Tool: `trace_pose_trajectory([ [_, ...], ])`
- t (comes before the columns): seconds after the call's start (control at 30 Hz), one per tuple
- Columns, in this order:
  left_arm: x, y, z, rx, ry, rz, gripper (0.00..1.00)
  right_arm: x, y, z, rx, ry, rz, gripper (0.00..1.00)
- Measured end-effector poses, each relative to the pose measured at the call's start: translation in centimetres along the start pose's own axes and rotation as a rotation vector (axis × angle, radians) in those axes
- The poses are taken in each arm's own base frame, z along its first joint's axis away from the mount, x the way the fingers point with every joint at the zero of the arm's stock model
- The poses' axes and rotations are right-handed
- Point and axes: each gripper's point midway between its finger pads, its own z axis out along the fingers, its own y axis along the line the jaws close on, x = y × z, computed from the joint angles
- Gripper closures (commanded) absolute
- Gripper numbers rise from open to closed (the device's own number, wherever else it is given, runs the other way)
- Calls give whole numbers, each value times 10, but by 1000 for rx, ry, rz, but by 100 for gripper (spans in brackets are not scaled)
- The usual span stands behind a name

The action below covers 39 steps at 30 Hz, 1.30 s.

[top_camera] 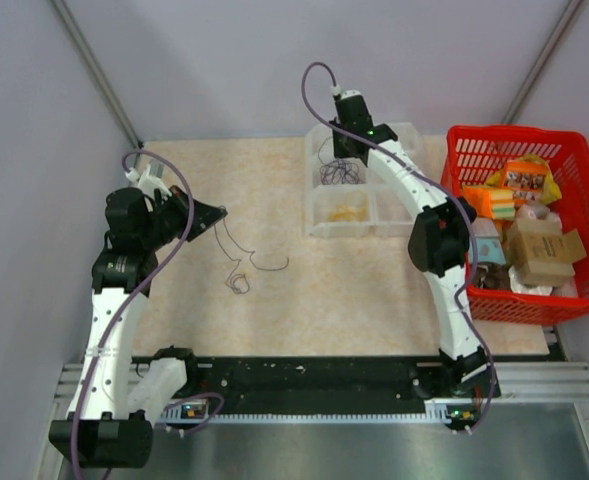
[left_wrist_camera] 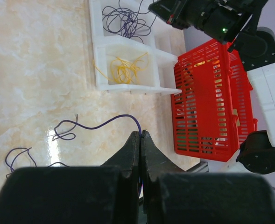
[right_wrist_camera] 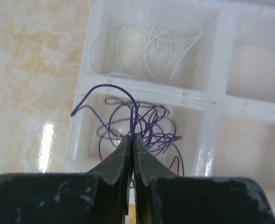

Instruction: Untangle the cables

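My left gripper [top_camera: 217,213] [left_wrist_camera: 141,134] is shut partway along a thin purple cable [left_wrist_camera: 97,125], which trails across the table to a small loop [top_camera: 238,282]. The other part of the same cable also hangs from this gripper. My right gripper [top_camera: 342,155] [right_wrist_camera: 132,138] hangs over a white divided tray [top_camera: 314,222] and is shut on a purple cable [right_wrist_camera: 110,87] that arcs up out of the purple tangle [right_wrist_camera: 151,128] in one compartment. Yellow cables [left_wrist_camera: 125,69] fill the compartment next to it, and white cables [right_wrist_camera: 158,44] another.
A red plastic basket [top_camera: 471,140] [left_wrist_camera: 207,116] full of boxes and packets stands right of the tray, close to the right arm. Grey walls enclose the table on the left, back and right. The arms' base rail runs along the near edge.
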Motion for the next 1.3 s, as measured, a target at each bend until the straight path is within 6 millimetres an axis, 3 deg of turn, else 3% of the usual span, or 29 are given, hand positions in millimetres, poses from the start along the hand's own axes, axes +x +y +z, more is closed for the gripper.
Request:
trace_pose_trajectory([
  [0.17,0,0,0,-1,1,-1,100,-42,-8,-6,23,-133,-36,100],
  [0.33,0,1,0,-2,1,2,100,-50,-15,1,44,-184,-111,100],
  [0.6,0,1,0,-1,1,4,100,4,-28,35,88,-95,-204,100],
  [0.7,0,0,0,0,2,2,100,25,-33,42,105,-51,-225,86],
  [0.87,1,-4,1,16,23,-4,100,43,-37,43,115,6,-258,33],
  [1.0,2,-7,6,39,51,-25,100,24,-39,21,133,20,-250,13],
  [1.07,2,-9,7,53,60,-40,100,14,-40,1,143,9,-231,7],
  [1.2,5,-12,10,86,71,-70,100,22,-39,-64,132,7,-205,1],
  [1.27,9,-8,15,91,84,-97,100,30,-21,-101,57,-26,-215,1],
  [1.3,10,-6,16,90,89,-108,100,37,-3,-120,-16,-57,-227,1],
])
